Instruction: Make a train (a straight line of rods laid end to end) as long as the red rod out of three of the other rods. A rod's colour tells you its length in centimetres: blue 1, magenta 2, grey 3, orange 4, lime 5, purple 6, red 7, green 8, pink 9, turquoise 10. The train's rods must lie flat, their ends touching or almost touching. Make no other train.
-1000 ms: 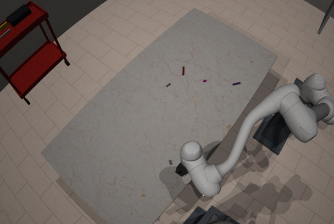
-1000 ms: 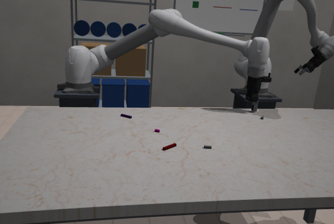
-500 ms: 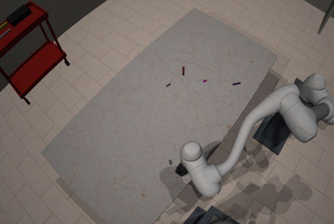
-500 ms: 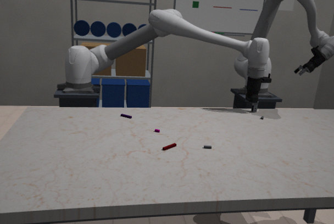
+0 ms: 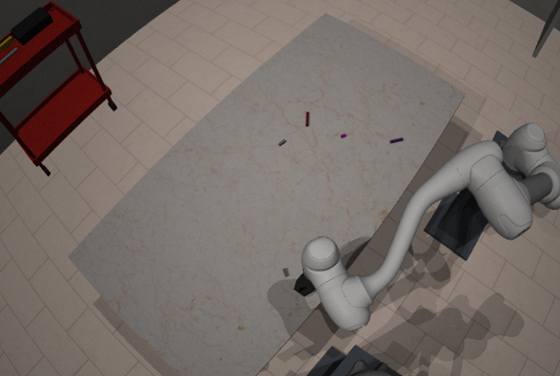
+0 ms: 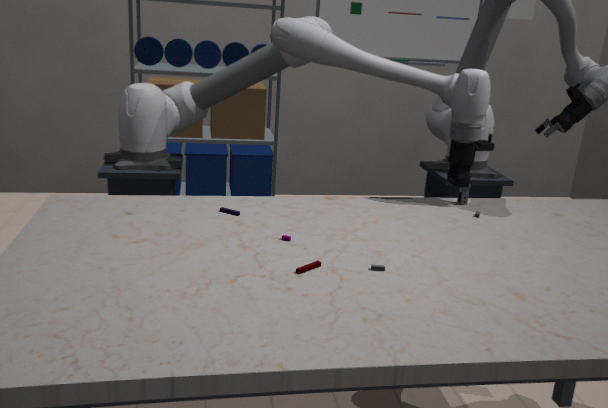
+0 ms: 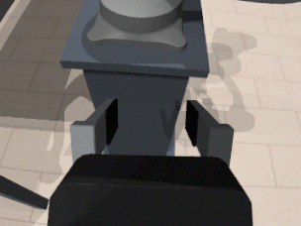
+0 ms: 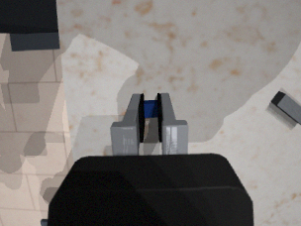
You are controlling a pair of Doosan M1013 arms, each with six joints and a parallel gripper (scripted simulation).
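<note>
The red rod (image 5: 308, 119) (image 6: 308, 267) lies flat on the table (image 5: 184, 209) (image 6: 150, 327). A grey rod (image 5: 283, 142) (image 6: 378, 268), the magenta rod (image 5: 343, 135) (image 6: 286, 238) and the purple rod (image 5: 396, 140) (image 6: 230, 211) lie apart around it. Another grey rod (image 5: 285, 272) (image 6: 477, 214) (image 8: 290, 107) lies beside my right gripper (image 6: 463, 202) (image 8: 150, 98). That gripper points down at the table's edge, shut on the blue rod (image 8: 150, 109); whether the rod touches the table is unclear. My left gripper (image 6: 544, 131) (image 7: 151, 113) is open and empty, raised beyond the table.
The right arm (image 5: 405, 232) (image 6: 370, 59) reaches across the table's robot-side edge. The left arm (image 6: 555, 2) stands folded up beside its pedestal (image 7: 136, 99). A red cart (image 5: 60, 117) and shelves (image 6: 205, 4) stand away from the table.
</note>
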